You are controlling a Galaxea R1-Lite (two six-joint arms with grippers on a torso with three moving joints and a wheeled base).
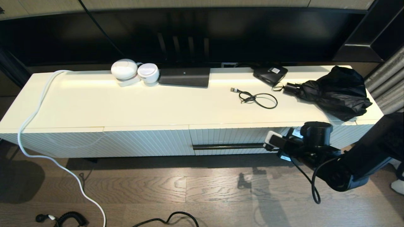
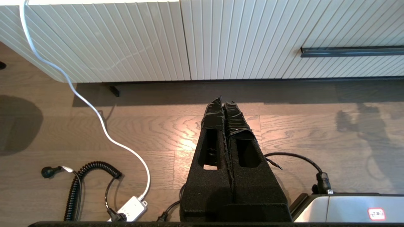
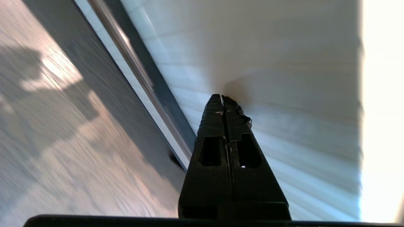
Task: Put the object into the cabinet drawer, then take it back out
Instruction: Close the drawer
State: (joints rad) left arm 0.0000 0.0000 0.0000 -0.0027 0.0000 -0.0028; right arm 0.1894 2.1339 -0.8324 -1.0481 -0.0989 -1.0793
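Right gripper (image 3: 222, 97): fingers pressed together, empty, at the ribbed front of the cabinet drawer (image 1: 233, 135) just above its bar handle (image 1: 227, 146), which we judge it means to hook. Drawer closed. Left gripper (image 2: 224, 102): pressed together, parked over the floor. Which object is meant, we cannot tell.

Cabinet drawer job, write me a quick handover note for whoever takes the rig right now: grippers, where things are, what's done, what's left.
Right gripper: shut, empty, tips at the ribbed front of the cabinet drawer, near the right end of its black bar handle.
Left gripper: shut, empty, parked low over the floor in front of the cabinet.
Drawer: closed.
On the cabinet top: black cable, folded black umbrella, black box. Which is the object, I cannot tell.
Done: nothing visible yet.
Left: open the drawer, put the object in, take it back out.
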